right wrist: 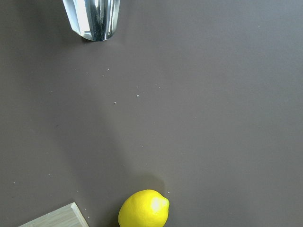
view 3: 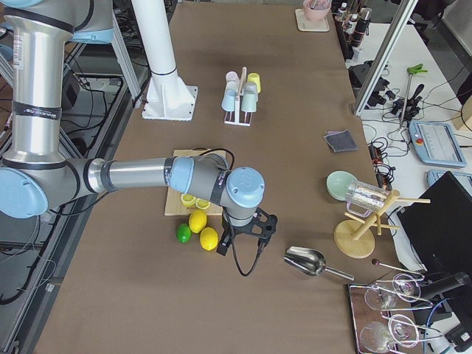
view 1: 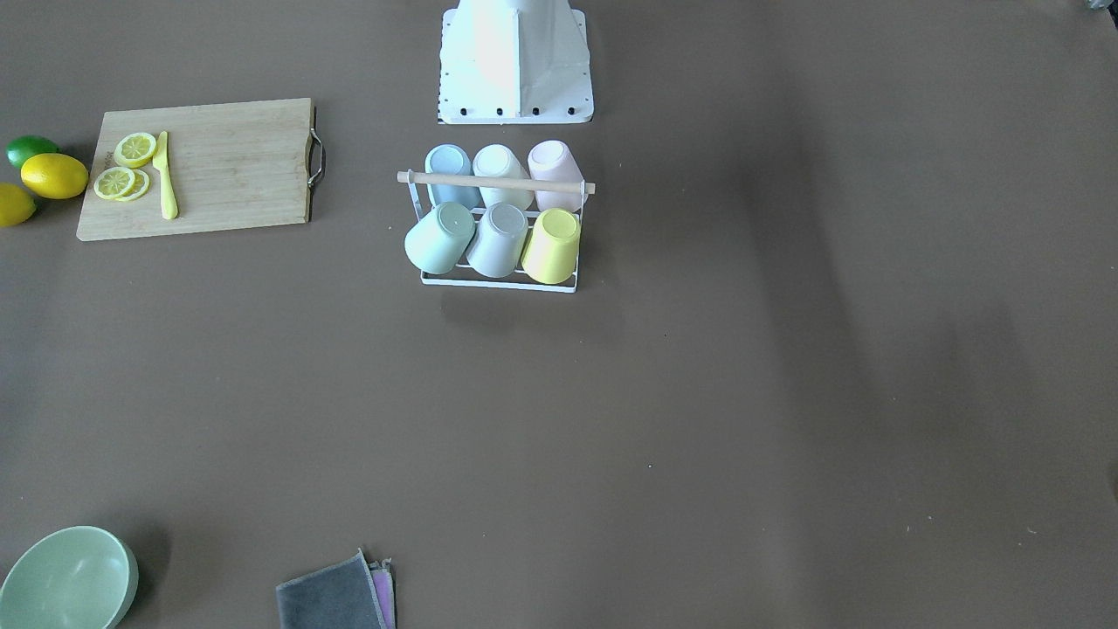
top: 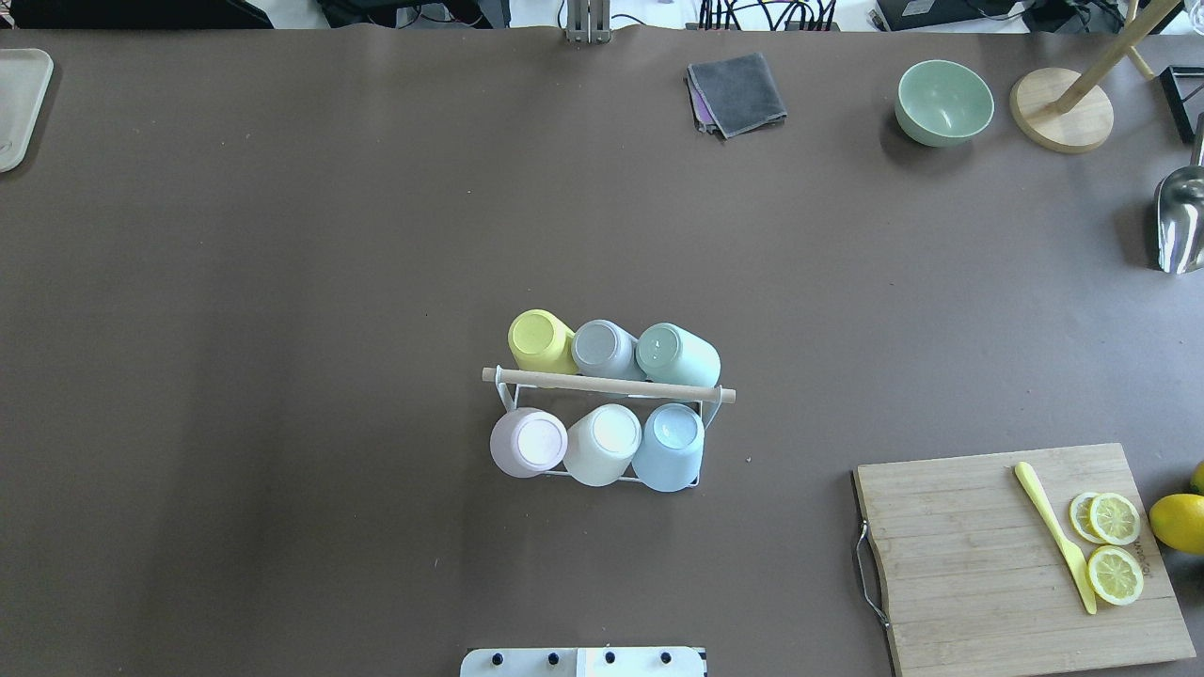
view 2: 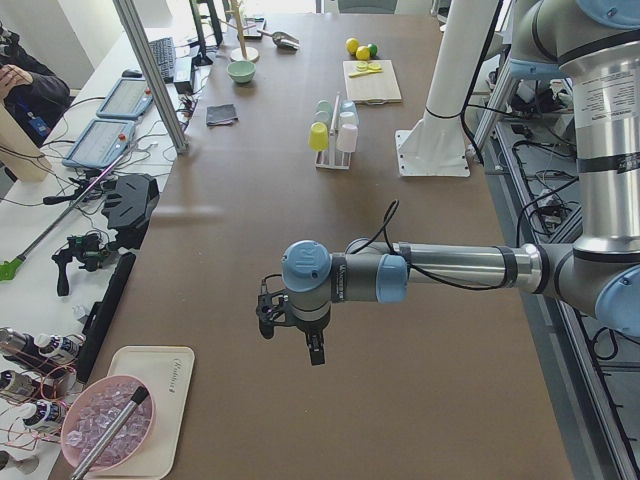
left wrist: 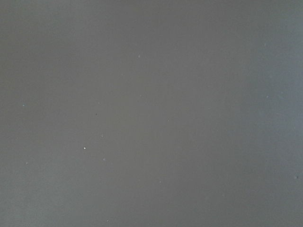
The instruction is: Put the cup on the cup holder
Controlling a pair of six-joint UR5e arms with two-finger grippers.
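Note:
The cup holder (top: 607, 384), a white wire rack with a wooden rod across its top, stands at the table's middle near the robot base. Several cups sit upside down on its pegs: yellow (top: 538, 340), grey (top: 604, 348) and green (top: 679, 353) in the far row, pink (top: 529, 442), white (top: 604, 444) and blue (top: 670, 446) in the near row. The rack also shows in the front view (view 1: 495, 182). My left gripper (view 2: 290, 335) hangs over bare table far from the rack. My right gripper (view 3: 243, 240) hangs near the lemons. Both are open.
A wooden cutting board (top: 1016, 555) holds lemon slices (top: 1115, 545) and a yellow knife (top: 1053, 536). Whole lemons (view 3: 199, 221) and a lime (view 3: 183, 233) lie beside it. A green bowl (top: 943, 102), folded cloths (top: 736, 92), a metal scoop (top: 1180, 221) and a wooden stand (top: 1063, 108) sit along the far edge.

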